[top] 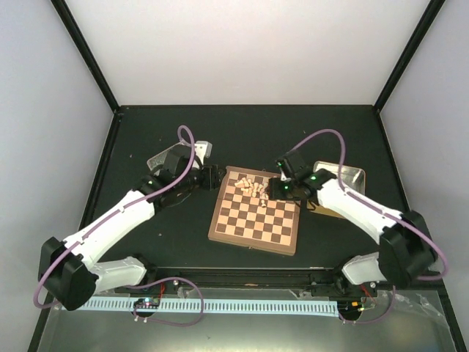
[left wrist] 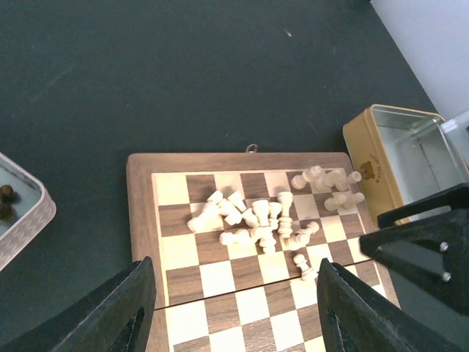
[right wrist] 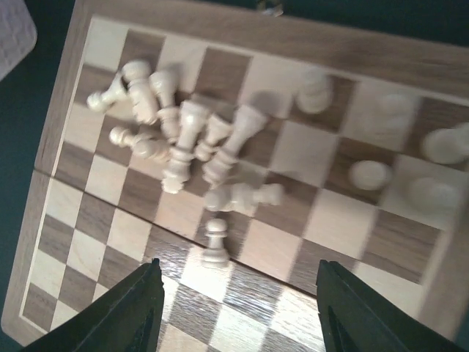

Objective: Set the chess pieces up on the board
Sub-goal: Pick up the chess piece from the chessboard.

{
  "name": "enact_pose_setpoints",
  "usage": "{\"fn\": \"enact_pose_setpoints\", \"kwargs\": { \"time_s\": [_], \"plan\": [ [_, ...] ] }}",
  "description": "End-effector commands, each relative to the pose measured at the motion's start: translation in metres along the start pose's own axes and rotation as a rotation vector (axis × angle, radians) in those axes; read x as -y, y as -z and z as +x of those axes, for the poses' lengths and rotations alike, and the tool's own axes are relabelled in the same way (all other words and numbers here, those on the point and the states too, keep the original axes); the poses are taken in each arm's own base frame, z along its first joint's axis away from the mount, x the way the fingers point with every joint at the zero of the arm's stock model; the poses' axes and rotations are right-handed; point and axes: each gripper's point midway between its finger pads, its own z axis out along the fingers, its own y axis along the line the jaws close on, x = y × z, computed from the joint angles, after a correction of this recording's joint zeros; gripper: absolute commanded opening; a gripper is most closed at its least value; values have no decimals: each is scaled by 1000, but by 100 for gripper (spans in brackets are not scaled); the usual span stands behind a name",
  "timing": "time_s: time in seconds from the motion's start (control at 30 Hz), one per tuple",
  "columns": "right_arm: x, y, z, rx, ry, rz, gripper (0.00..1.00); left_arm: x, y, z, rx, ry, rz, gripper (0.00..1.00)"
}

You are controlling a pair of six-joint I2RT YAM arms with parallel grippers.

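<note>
The board (top: 253,224) lies in the middle of the black table. On its far rows the pale chess pieces (top: 253,185) lie mostly tumbled in a pile (left wrist: 256,220), with a smaller cluster (left wrist: 330,187) near the far right corner. One pawn (right wrist: 215,246) lies on its side near the pile (right wrist: 183,139). My left gripper (top: 212,178) hovers at the board's far left edge, open, with nothing between its fingers (left wrist: 234,271). Over the far right part of the board my right gripper (top: 282,189) is also open and empty (right wrist: 238,293), just short of the pawn on its side.
A yellow-sided metal tin (left wrist: 399,158) stands right of the board, and is also seen from above (top: 344,176). Left of the board a light tray (left wrist: 22,213) holds dark bits. The booth walls close the table's back and sides.
</note>
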Motion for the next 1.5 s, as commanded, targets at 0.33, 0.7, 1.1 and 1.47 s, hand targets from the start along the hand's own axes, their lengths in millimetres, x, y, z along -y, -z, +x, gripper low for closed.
{"fn": "enact_pose_setpoints", "kwargs": {
  "time_s": [0.33,0.7,1.1,1.47],
  "plan": [
    [-26,-53,34,-200,201,104,44,-21,-10,-10,62,167,32,63],
    [-27,-66,34,-249,249,137,34,-24,-18,0,18,182,48,63],
    [-13,-67,47,-361,277,217,32,-19,-16,-3,17,181,65,64],
    [-17,-69,45,-360,308,195,11,-17,-13,-5,24,180,76,65]
  ]
}}
